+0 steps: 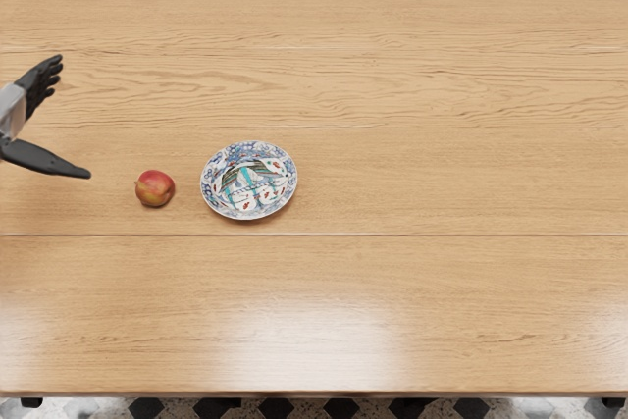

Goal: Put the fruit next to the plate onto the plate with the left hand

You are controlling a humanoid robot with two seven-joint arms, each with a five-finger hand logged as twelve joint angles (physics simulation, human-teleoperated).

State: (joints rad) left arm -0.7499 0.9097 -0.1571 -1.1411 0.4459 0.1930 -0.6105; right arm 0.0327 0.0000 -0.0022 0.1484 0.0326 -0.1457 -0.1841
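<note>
left robot hand [12, 110] partly cut off by the left edge.

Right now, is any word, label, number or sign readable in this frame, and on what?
None.
The plate bears only a painted pattern, no letters.
The apple, the table and the left hand show no markings.

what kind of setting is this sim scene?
Probably a rendered home dining or kitchen setup: a long wooden table, a painted plate with an apple beside it, and dark-and-light checkered floor tiles along the bottom edge.
</note>
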